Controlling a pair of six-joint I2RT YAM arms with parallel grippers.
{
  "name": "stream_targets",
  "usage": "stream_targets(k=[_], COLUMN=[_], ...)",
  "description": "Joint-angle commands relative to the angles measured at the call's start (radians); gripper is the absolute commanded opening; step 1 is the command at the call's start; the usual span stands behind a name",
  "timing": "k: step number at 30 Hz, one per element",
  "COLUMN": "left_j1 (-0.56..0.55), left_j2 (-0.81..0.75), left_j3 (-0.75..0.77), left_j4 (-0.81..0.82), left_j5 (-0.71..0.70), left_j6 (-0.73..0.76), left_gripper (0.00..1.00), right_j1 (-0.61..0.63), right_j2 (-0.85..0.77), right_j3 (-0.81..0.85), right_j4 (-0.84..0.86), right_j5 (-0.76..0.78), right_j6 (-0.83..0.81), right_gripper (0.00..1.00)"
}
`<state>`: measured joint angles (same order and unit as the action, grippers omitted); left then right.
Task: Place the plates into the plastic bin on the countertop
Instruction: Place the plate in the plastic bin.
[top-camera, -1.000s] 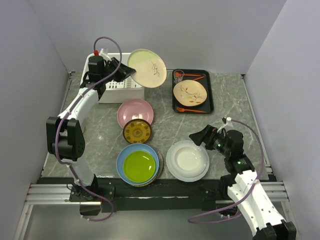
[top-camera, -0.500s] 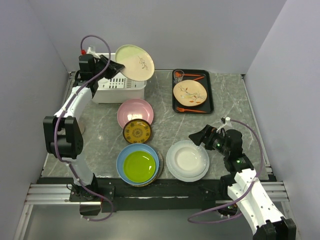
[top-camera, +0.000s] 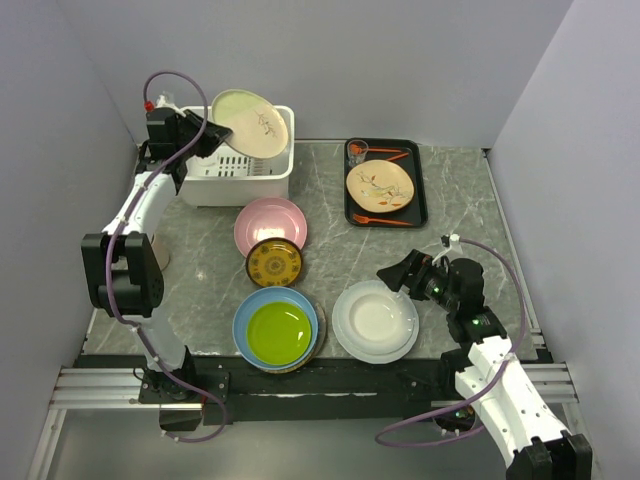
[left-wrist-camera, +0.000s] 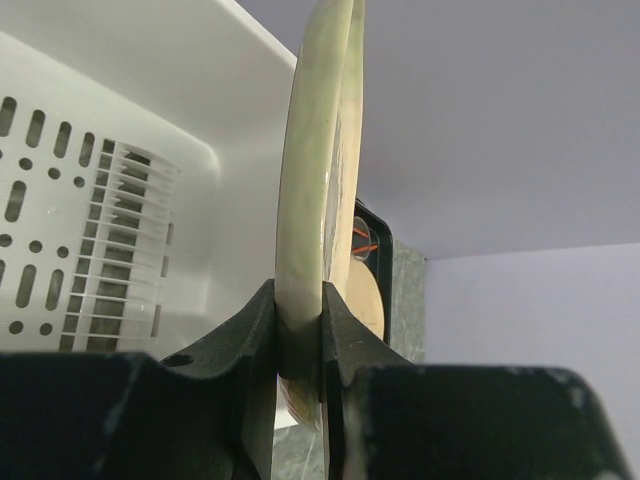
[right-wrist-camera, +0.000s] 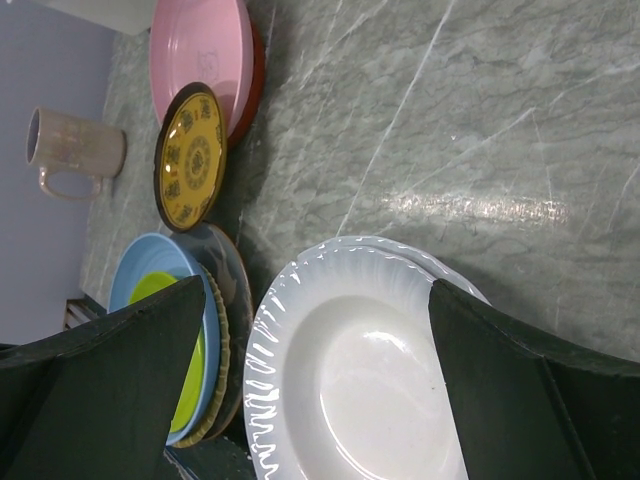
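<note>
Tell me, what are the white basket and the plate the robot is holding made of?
The white basket looks like moulded plastic: matte, thin walls, slots punched through it. The cream-and-green plate looks like glazed ceramic, smooth with a thick rounded rim, though melamine is possible.

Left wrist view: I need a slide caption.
Left gripper with jaws clamping the cream-and-green plate edge-on, beside the plastic bin.

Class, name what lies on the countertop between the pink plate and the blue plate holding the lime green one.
The gold-patterned brown plate lies there, overlapping the near edge of the pink plate, just beyond the blue plate. The top external view shows it.
</note>
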<state>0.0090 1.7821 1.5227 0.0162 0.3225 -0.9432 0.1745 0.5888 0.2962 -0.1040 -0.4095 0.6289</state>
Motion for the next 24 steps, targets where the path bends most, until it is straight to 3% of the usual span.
stream_targets(k=[1, 24], left_j1=[0.013, 0.014], left_j2=[-0.02, 0.178], left_j3=[0.076, 0.217], left_j4=[0.13, 0.047], left_j5=[0.0, 0.029], left_j6=[0.001, 0.037], left_gripper=[0.01, 0.01], right_j1=[0.006, 0.005], right_j2=[0.006, 0.043], right_j3=[-0.002, -0.009], right_j4=[0.038, 0.075], right_j5=[-0.008, -0.02], right_j6=[-0.024, -0.031], right_gripper=[1.0, 1.0])
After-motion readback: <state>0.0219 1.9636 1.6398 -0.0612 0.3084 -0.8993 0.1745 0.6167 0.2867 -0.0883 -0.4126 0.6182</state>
